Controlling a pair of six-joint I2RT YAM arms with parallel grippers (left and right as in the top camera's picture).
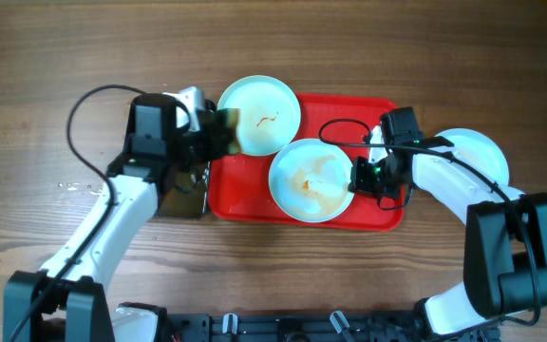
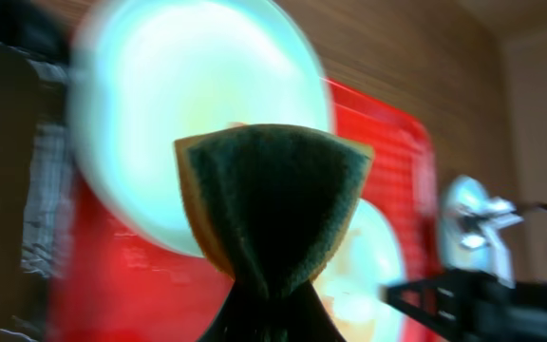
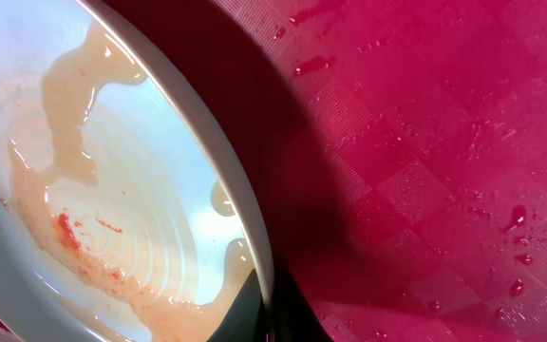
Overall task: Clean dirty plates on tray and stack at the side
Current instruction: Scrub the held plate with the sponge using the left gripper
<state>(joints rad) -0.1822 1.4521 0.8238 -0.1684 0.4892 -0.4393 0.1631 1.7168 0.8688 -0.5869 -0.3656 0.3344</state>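
The red tray [image 1: 245, 195] holds two pale plates. The far-left plate [image 1: 259, 114] has an orange-red squiggle and overhangs the tray's back edge. The front plate [image 1: 310, 179] is smeared with pale soapy sauce; its rim [image 3: 245, 204] fills the right wrist view. My right gripper [image 1: 361, 177] is shut on that plate's right rim [image 3: 272, 318]. My left gripper [image 1: 218, 133] is shut on a green-and-yellow sponge [image 2: 272, 204], held at the far-left plate's left edge. A third plate [image 1: 478, 152] lies on the table, right of the tray, under my right arm.
A dark tray [image 1: 183, 195] lies left of the red tray, mostly under my left arm. Water drops [image 1: 72, 186] lie on the wooden table at the left. The red tray surface [image 3: 444, 142] is wet with droplets.
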